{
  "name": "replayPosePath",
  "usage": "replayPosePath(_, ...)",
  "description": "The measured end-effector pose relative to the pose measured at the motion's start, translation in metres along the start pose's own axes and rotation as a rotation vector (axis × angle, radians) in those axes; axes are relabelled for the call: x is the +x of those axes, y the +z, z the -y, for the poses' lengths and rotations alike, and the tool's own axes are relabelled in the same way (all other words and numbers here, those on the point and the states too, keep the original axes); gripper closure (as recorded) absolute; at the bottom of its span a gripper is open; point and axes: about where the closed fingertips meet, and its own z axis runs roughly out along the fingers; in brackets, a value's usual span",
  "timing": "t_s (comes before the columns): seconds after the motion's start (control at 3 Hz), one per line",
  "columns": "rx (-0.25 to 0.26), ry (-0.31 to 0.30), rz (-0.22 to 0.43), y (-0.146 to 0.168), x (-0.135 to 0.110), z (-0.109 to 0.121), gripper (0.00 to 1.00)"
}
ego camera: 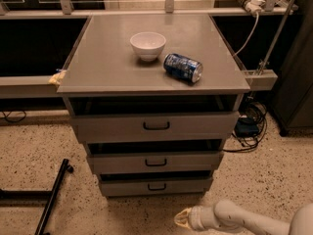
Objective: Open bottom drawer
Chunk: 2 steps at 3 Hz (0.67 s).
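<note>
The bottom drawer (155,186) is the lowest and narrowest of three grey drawer fronts in the cabinet, with a small black loop handle (157,186) at its centre. It sits nearly flush, with a dark gap above it. My gripper (182,218) is low near the floor, in front of the cabinet and a little right of the bottom drawer's handle, below it in the view. It points left on the end of my white arm (244,222). It is apart from the drawer.
The middle drawer (155,162) and the wide top drawer (156,126) sit above. A white bowl (147,45) and a blue can (182,67) lying on its side rest on the cabinet top (107,67). A black bar (51,197) lies on the floor at left. Cables (249,126) hang at right.
</note>
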Motion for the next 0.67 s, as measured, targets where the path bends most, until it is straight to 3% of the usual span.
replayPosePath(0.33,0.032,-0.033,-0.01,0.002,0.016,0.021,0.12)
replayPosePath(0.67,0.049,-0.068,-0.014,0.005,0.014,0.045,0.0)
